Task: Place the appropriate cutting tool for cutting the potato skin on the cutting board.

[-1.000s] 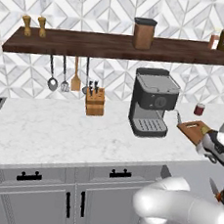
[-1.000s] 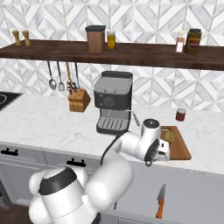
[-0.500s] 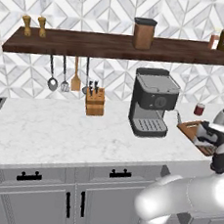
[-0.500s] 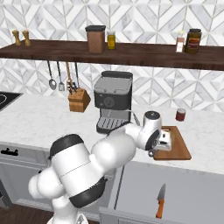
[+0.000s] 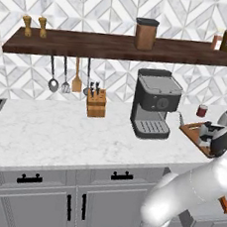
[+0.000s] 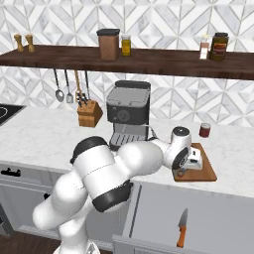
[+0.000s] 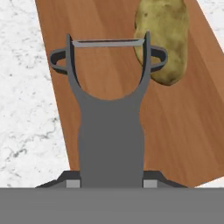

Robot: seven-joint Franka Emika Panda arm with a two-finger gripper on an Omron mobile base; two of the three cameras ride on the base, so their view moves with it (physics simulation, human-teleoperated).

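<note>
Peeler (image 7: 109, 118) handle sits clamped in the tool (image 7: 111, 183), so you are carrying the correct implement for potato skin; its blade end projects forward over the cutting board (image 7: 105, 26). Note that the blade frame's right side overlaps the potato (image 7: 168, 26) in the hand view, though you cannot tell whether they touch or the peeler is simply above it. From the right base view, the tool (image 6: 191, 161) hangs low over the cutting board (image 6: 208, 173), which lies on the marble tabletop (image 6: 39, 134) right of the coffee machine (image 6: 128, 116). Judge the task as nearly complete: the peeler is fetched and positioned, and what remains is to lower it, release it on bare wood beside the potato, and withdraw. Farther off, a knife (image 6: 182, 228) lies unused in the open drawer (image 6: 149, 213) below.
</note>
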